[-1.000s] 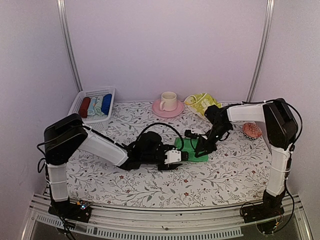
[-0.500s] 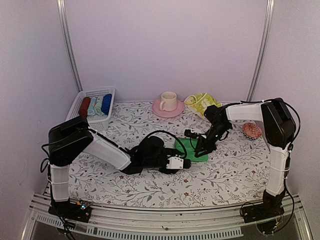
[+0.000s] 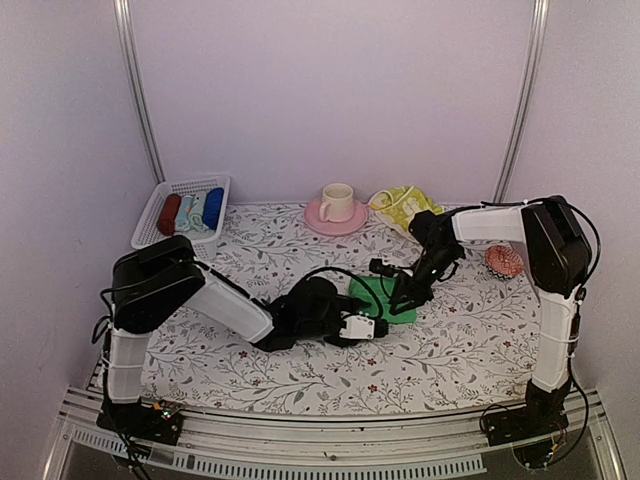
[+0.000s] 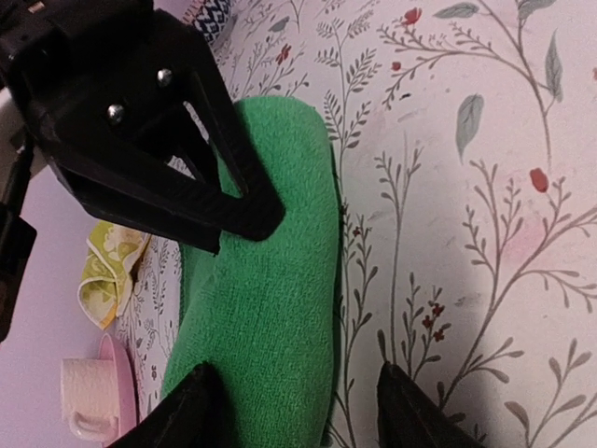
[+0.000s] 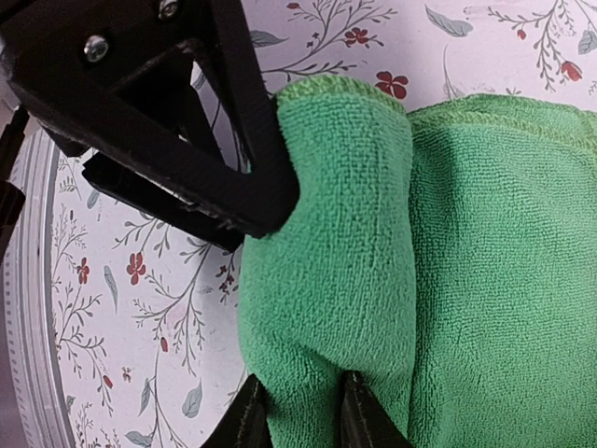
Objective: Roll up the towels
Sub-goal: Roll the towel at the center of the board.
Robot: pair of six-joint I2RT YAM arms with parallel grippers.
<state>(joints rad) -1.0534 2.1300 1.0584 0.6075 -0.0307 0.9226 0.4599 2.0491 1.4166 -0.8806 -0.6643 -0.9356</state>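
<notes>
Top external, worktop (image 3: 250, 370): floral print, both arms reaching to its middle.
Left jaws: released, spread astride the green towel (image 4: 270, 280) at its 7 o'clock edge.
Right jaws: clenched on a rolled fold of the green towel.
Green towel: mid-worktop, one edge rolled over.
Yellow towel (image 3: 403, 207): crumpled, at 1 o'clock.

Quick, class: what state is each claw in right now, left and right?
Left claw: open, straddling the end of the green towel, not clamped.
Right claw: closed, pinching a fold of the green towel.
</notes>
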